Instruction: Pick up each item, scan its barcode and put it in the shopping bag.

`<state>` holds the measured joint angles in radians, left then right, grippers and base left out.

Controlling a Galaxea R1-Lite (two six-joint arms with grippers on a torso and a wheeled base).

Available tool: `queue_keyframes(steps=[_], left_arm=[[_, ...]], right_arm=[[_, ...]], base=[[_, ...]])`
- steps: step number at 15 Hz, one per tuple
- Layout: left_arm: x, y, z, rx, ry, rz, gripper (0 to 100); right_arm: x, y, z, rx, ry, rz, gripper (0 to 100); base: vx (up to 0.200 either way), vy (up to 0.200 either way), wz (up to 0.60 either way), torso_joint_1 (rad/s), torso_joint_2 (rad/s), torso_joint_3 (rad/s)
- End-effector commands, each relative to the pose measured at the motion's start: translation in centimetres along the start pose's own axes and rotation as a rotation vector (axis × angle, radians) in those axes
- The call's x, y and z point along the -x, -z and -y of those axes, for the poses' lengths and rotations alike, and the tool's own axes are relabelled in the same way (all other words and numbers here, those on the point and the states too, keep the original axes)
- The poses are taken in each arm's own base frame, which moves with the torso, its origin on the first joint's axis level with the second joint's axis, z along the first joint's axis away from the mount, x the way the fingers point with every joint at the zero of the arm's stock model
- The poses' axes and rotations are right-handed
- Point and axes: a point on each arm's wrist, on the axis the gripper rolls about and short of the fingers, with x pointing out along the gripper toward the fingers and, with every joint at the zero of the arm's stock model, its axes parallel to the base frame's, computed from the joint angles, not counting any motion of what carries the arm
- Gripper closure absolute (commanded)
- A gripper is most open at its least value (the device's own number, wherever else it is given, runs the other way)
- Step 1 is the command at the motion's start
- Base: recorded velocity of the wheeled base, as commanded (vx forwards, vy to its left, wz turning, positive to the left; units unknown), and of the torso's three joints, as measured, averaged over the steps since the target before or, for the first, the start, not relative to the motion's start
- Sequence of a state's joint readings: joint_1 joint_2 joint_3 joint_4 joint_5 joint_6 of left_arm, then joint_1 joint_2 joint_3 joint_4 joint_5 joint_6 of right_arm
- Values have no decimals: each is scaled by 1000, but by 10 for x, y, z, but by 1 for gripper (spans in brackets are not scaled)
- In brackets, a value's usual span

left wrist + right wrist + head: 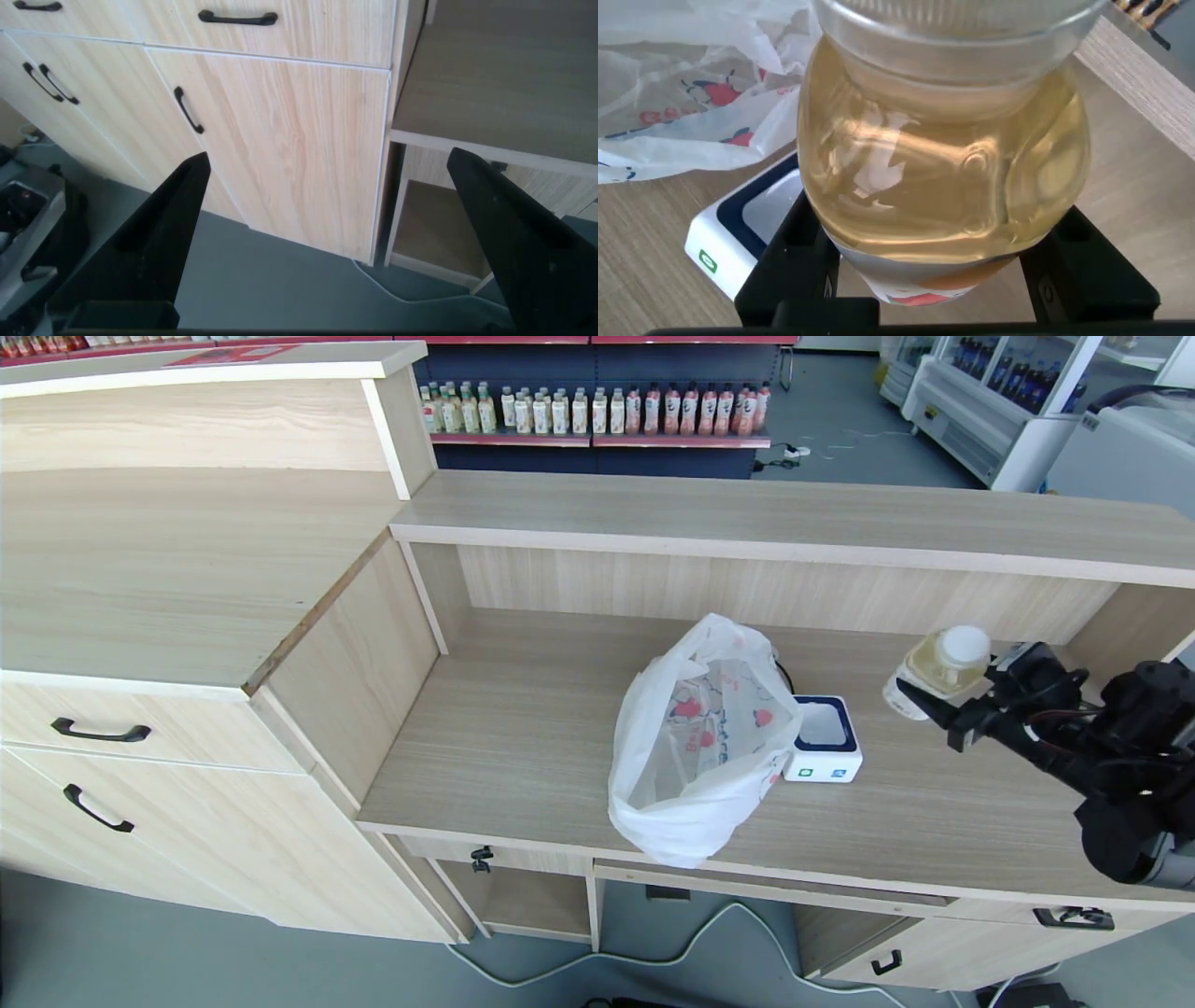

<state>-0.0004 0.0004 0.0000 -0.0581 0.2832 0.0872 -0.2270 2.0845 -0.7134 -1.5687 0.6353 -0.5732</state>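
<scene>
Head view. A light wood desk (pixel 523 728) sat recessed under a raised counter (pixel 747 513), with a taller counter block to the left. Drawers (pixel 140 737) with black handles were at the near left. The floor (pixel 187 952) was grey, with a pale cable (pixel 672 943) lying under the desk. At the far side of the room stood a red-edged shelf (pixel 597 441) of bottled drinks, and glass-fronted coolers (pixel 990 392) at the far right.

The bag (pixel 695 747), white plastic with red printing, stood mid-desk with its mouth open upward; the print was too small to read and the contents could not be made out. The scanner (pixel 826 742), a white box with a blue rim and small green and blue marks on its near face, sat just right of the bag, the bag's edge lying against it.

The right gripper (pixel 920 698) was closed around the bottle (pixel 938 670), holding it above the right part of the desk, to the right of the scanner. The bottle had a white cap and held pale yellow liquid.

Left wrist view. The left gripper (pixel 329 157) had its fingers spread wide, with nothing between them. It hung over the floor in front of wood cabinet doors (pixel 280 140) with black handles.

Right wrist view. Black fingers (pixel 799 257) pressed both sides of the bottle's lower body, where a label edge showed red. The scanner and bag lay beyond it on the desk.
</scene>
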Motion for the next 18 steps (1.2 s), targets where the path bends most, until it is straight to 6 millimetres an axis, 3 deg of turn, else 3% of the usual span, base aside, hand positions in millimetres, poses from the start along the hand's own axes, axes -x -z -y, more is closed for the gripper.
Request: queue_keyframes(steps=[1, 4, 10, 14, 18], left_arm=[[0, 0, 0, 0, 0, 1, 0], [0, 0, 0, 0, -1, 1, 0], [0, 0, 0, 0, -1, 1, 0], [0, 0, 0, 0, 0, 1, 0], [0, 0, 0, 0, 0, 1, 0]], right_arm=[[63, -50, 26, 23, 202, -77, 100], [76, -67, 30, 17, 272, -104, 100], [77, -77, 34, -17, 332, -135, 100], [59, -84, 22, -75, 344, -117, 100], [41, -66, 5, -281, 284, -121, 100]], base=[[0, 0, 0, 0, 0, 0], [0, 0, 0, 0, 0, 0], [0, 0, 100, 0, 0, 0], [0, 0, 600, 0, -1, 5], [0, 0, 150, 1, 1, -1]])
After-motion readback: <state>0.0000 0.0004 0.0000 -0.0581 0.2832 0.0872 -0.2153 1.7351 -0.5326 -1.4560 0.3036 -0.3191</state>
